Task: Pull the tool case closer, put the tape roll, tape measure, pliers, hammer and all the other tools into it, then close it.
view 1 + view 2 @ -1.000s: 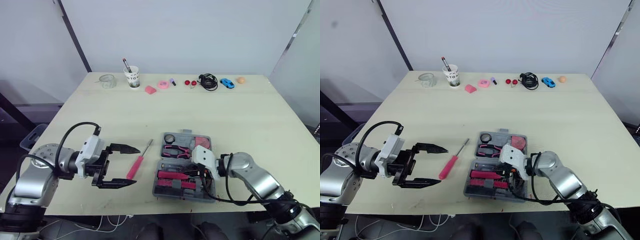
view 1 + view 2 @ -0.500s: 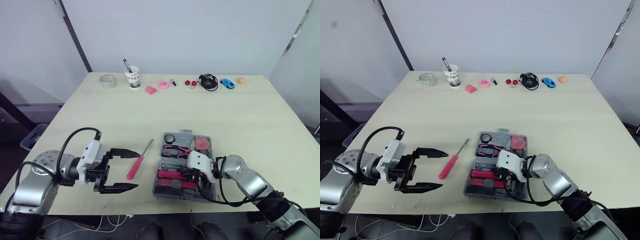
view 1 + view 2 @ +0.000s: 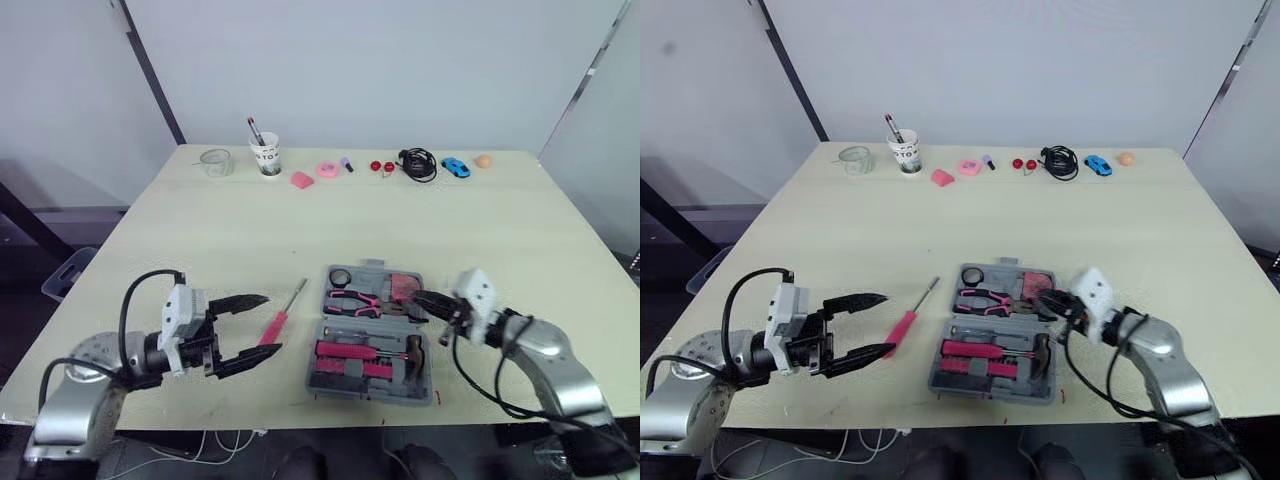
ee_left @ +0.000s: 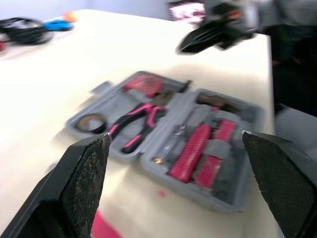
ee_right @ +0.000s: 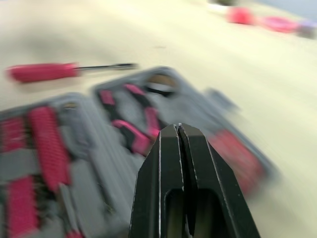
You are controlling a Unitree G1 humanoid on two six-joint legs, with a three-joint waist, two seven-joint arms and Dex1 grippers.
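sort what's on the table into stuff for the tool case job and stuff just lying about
For the job: tool case, open; pink screwdriver on the table to its left; pliers, tape roll, red tape measure and hammer already inside.
Lying about, along the far edge: clear cup, paper cup with pens, pink pieces, black cable, blue toy car, orange ball.

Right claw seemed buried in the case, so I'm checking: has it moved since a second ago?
Yes. The right claw has drawn back out of the case, toward the robot's right, to its right edge.
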